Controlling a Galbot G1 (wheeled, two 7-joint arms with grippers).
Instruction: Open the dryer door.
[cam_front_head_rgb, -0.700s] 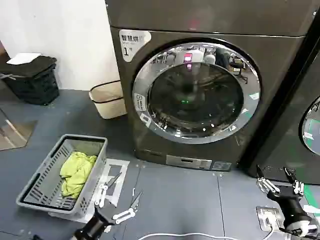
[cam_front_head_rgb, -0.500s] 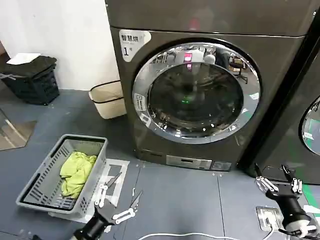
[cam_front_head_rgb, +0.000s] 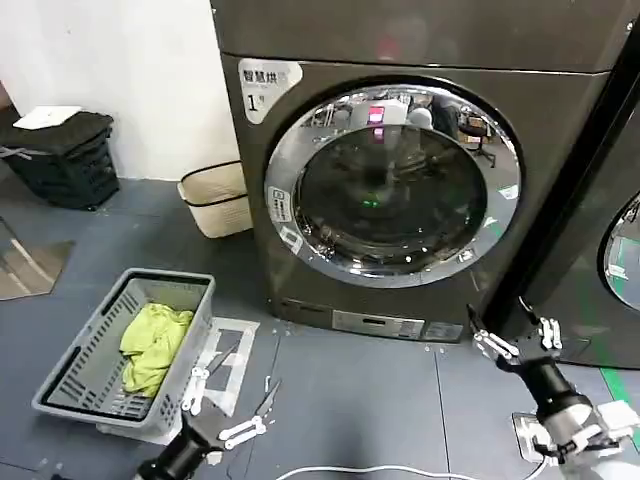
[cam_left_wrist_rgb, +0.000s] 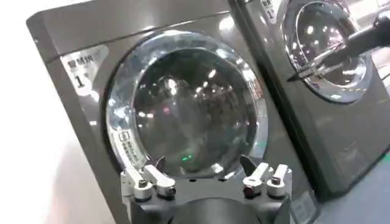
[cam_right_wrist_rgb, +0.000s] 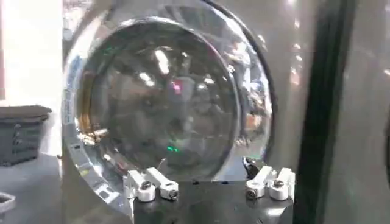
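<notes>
The right hand (cam_front_head_rgb: 518, 338) hangs low in front of the dryer's lower right corner, fingers spread wide and holding nothing, short of the dryer door (cam_front_head_rgb: 392, 178), which sits shut in the face of the grey-brown machine (cam_front_head_rgb: 560, 110) marked "1". From where I stand, the step in hand looks like the reach toward the door's right edge. To do it well, I'd judge the hand should rise to the chrome rim on that side, hook behind the lip rather than press on the glass, and pull outward in an arc that follows the hinge. I cannot make out a handle or a hinge, so which side opens is a guess. The left hand (cam_front_head_rgb: 228, 400) waits low at the near left, also spread and empty, just beside the grey laundry basket (cam_front_head_rgb: 85, 352). By count: one dryer door to open, one neighbouring door (cam_front_head_rgb: 622, 252) at the far right, one basket with one yellow-green cloth (cam_front_head_rgb: 152, 344), and two hands.
</notes>
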